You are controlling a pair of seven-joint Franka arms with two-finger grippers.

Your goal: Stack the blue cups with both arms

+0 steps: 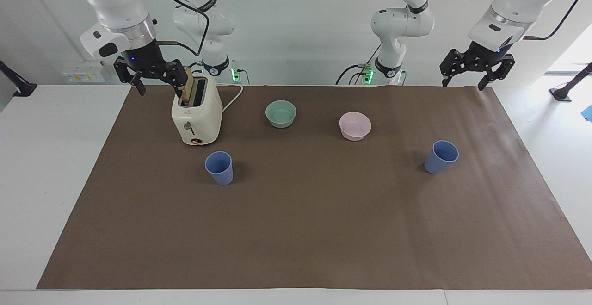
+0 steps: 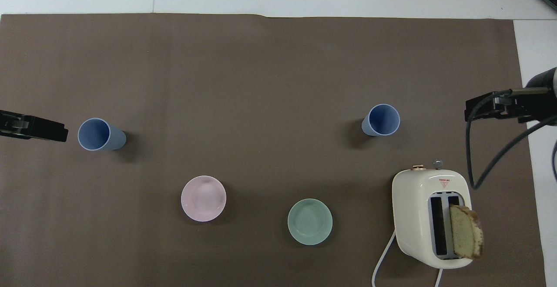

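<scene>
On the brown paper mat [image 1: 296,231] covering the desk, two small matte blue tapered cups stand upright and well apart, one blue cup [image 1: 219,167] just beside the cream toaster [image 1: 196,115] holding a bread slice [image 1: 187,91] at the right arm's end, the other blue cup [image 1: 441,156] toward the left arm's end. Between them and nearer to the robots sit a green bowl [image 1: 280,113] and a pink bowl [image 1: 355,125]. Both arms wait raised, the right gripper [image 1: 156,86] over the mat's right side and the left gripper [image 1: 464,82] over the mat's corner, each with jaws released and holding nothing.
</scene>
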